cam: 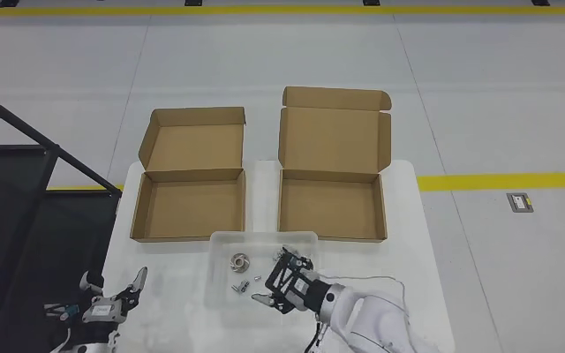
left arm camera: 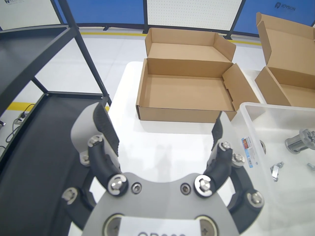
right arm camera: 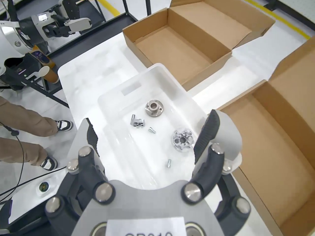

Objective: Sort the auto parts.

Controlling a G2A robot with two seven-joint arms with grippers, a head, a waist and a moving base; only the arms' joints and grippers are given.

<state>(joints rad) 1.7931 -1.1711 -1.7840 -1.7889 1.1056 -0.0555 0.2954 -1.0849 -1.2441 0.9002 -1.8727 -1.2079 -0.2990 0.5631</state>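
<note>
A clear plastic bin (cam: 263, 238) at the table's front holds several metal parts: a round flanged hub (right arm camera: 153, 108), a small bracket (right arm camera: 137, 123), a perforated disc (right arm camera: 182, 140) and two short bolts (right arm camera: 152, 130). My right gripper (right arm camera: 151, 126) hangs open above the bin, over its right half (cam: 274, 279), with nothing between its fingers. My left gripper (left arm camera: 160, 119) is open and empty at the table's front left corner (cam: 113, 289), short of the bin. The hub (left arm camera: 300, 141) and bracket (left arm camera: 276, 170) show over the bin wall there.
Two open, empty cardboard boxes stand behind the bin, the left box (cam: 188, 205) and the right box (cam: 333, 207), lids folded back. A black metal rack (cam: 44, 221) stands close beside the table's left edge. White tabletop lies bare between the left gripper and the left box.
</note>
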